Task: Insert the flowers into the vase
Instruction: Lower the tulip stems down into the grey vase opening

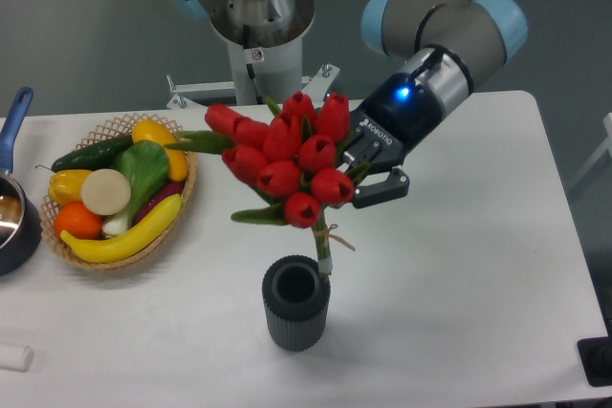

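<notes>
The flowers (287, 155), a bunch of red tulip buds with green leaves, hang in the air over the table's middle. My gripper (361, 174) is shut on them from the right, behind the buds. Their tied stems (325, 247) point down, and the stem tip sits just above the right rim of the vase (296, 302). This vase is a dark grey ribbed cylinder with an open round mouth, standing upright near the table's front edge.
A wicker basket (184, 188) of fruit and vegetables stands at the left, its right rim under the leftmost tulip leaves. A dark pot with a blue handle (13, 121) is at the far left edge. The arm's base (258, 35) rises behind the table.
</notes>
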Controlling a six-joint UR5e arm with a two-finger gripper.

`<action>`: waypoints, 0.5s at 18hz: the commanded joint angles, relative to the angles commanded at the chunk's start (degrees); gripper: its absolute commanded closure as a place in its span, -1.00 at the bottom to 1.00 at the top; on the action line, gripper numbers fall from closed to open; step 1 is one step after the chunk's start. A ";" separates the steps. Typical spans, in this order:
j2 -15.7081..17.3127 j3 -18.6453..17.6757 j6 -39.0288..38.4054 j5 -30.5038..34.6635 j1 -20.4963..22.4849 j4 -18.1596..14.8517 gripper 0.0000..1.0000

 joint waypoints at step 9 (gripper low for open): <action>-1.23 -1.49 0.00 -0.09 -0.97 0.00 0.39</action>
